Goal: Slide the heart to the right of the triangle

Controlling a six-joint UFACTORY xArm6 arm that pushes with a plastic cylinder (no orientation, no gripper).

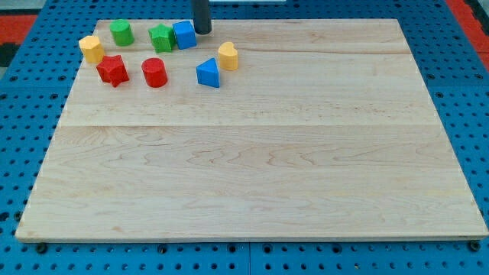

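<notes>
Up near the top-left corner of the pale wooden tabletop (252, 176), all the blocks sit in a loose cluster. Furthest toward the left edge is a yellow block (91, 48) with a rounded outline, its exact shape hard to make out. Just beside it, lower down, sits a red star-shaped block (112, 69), and above that, close to the top edge, a green cylinder-like block (121, 32). Next comes a red cylinder block (154, 72), level with the star. Above it a green star-shaped block (161, 37) touches a blue cube-like block (184, 34) on its right side.

Lower and further right stands the blue triangular block (208, 73), and just beside it, slightly nearer the top edge, the yellow heart-shaped block (228, 55); the two are very close, possibly touching.

My tip (202, 31), the lower end of a plain dark rod with nothing that opens or closes, rests at the top edge, just right of the blue cube and above the heart, apart from it.
</notes>
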